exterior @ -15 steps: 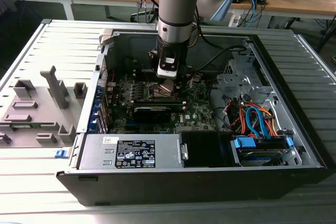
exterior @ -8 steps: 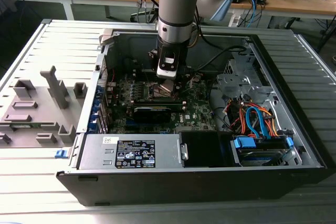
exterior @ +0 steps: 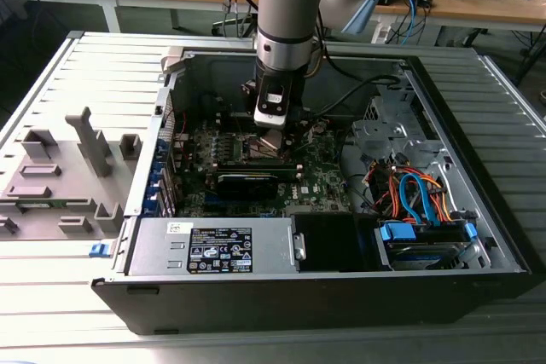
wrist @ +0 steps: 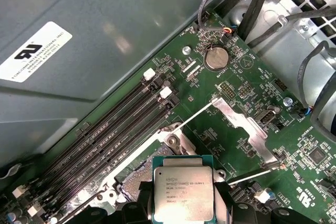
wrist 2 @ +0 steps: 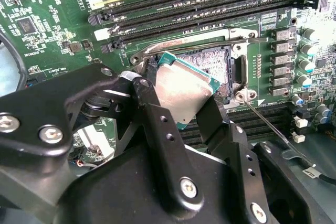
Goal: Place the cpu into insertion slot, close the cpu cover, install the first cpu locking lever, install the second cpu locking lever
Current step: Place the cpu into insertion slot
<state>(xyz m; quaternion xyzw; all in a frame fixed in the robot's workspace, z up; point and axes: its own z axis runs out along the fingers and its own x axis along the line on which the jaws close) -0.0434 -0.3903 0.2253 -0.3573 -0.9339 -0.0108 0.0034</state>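
Observation:
My gripper [wrist 2: 178,103] is shut on the cpu [wrist 2: 181,90], a silvery square chip with a green rim, pinched at opposite edges by two black fingers [wrist 2: 144,95]. The chip hangs tilted just above the insertion slot [wrist 2: 212,59], whose dark pin field lies open inside its metal frame. In the first wrist view the cpu [wrist: 182,187] partly hides the insertion slot [wrist: 134,182]. The cpu cover [wrist: 244,124] stands swung open beside the socket. Two thin locking levers [wrist: 197,111] are raised off the board. In the exterior view the gripper [exterior: 273,138] reaches down into the open computer case.
Long black memory slots [wrist 2: 199,3] run beside the socket. A coin battery [wrist: 214,59] sits on the green board [exterior: 324,176]. The power supply [exterior: 213,249] and drive cables [exterior: 418,193] fill the case's front. A grey fixture [exterior: 60,176] stands at the exterior view's left.

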